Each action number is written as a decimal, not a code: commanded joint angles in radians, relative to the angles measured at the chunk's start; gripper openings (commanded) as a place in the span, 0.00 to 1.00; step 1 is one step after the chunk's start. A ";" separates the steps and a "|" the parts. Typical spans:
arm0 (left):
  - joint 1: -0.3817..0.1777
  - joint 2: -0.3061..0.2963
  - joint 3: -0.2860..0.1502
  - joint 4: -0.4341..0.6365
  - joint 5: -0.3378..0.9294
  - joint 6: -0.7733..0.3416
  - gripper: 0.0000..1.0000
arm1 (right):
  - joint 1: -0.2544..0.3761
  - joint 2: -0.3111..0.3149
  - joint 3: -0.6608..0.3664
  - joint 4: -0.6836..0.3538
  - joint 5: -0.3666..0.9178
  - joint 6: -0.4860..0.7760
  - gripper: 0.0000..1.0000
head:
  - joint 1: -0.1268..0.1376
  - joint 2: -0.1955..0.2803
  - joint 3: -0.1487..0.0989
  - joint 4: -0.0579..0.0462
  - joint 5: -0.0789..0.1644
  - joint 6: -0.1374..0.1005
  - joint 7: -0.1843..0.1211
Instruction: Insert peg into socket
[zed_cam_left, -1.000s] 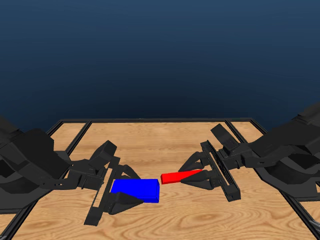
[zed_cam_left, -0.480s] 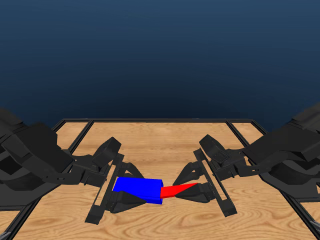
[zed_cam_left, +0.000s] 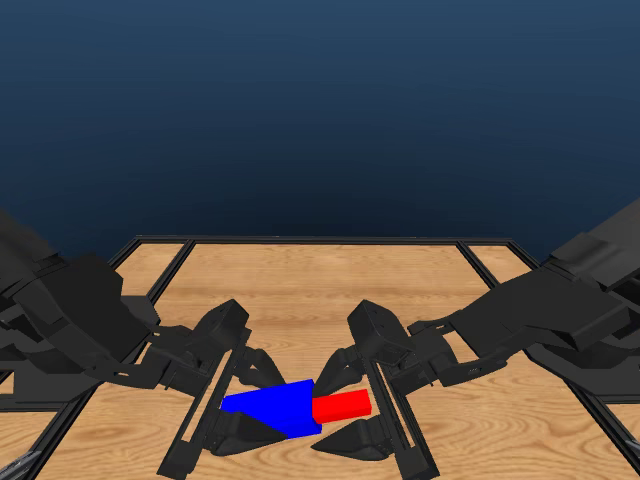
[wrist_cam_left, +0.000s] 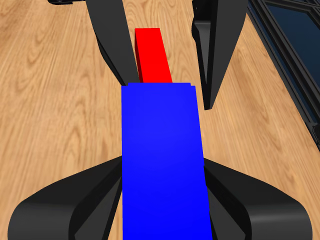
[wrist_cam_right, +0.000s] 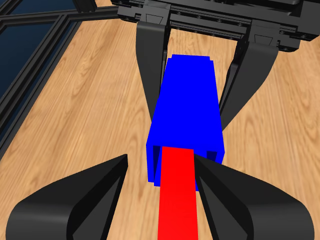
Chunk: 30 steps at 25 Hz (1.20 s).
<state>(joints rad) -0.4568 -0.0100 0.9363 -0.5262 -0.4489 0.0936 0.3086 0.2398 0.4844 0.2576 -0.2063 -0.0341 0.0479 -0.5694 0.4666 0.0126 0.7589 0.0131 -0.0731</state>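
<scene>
Insertion stage, seen from beside the tabletop (zed_cam_left: 330, 275). The left hand (zed_cam_left: 243, 398) is clamped on the socket (zed_cam_left: 272, 408), its two jaws pressed against the blue block's long sides, as the left wrist view (wrist_cam_left: 162, 165) confirms. The right hand (zed_cam_left: 352, 402) is open around the peg (zed_cam_left: 342, 405), the red bar running between its jaws in the right wrist view (wrist_cam_right: 178, 192). Both parts are held above the wood near the middle of the tabletop, between the two arms.

The peg's leading end sits inside the open mouth of the socket (wrist_cam_right: 186, 117): in the right wrist view the red bar enters the dark opening at the block's near face, centred between its side walls. In the left wrist view the peg (wrist_cam_left: 152, 55) shows only beyond the socket's far edge, in line with the block's long axis.

Judgement of progress: grasping, lifting and alignment look complete, and entry has begun. How deep the peg sits cannot be told. A good length of red remains outside, so what is left appears to be pushing the two parts further together.
</scene>
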 joint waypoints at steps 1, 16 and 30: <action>0.025 -0.016 -0.029 0.005 -0.094 0.018 0.00 | -0.021 -0.031 -0.027 -0.025 0.041 0.065 1.00 | 0.006 -0.017 -0.004 0.002 -0.006 0.000 -0.003; 0.059 0.006 -0.066 0.028 -0.044 -0.022 0.00 | -0.046 -0.214 0.420 0.002 -0.005 0.358 1.00 | -0.023 -0.009 -0.010 -0.005 -0.006 0.002 0.024; 0.096 0.027 -0.097 0.107 0.041 -0.103 0.00 | 0.008 -0.164 0.085 -0.214 0.244 0.412 0.00 | -0.056 0.009 -0.015 -0.010 0.007 0.014 0.050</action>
<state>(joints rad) -0.3711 0.0277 0.8660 -0.4260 -0.3913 0.0036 0.3141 0.0735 0.6329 0.0739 -0.0107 0.3615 -0.0034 -0.5607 0.4674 0.0022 0.7734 0.0250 -0.0251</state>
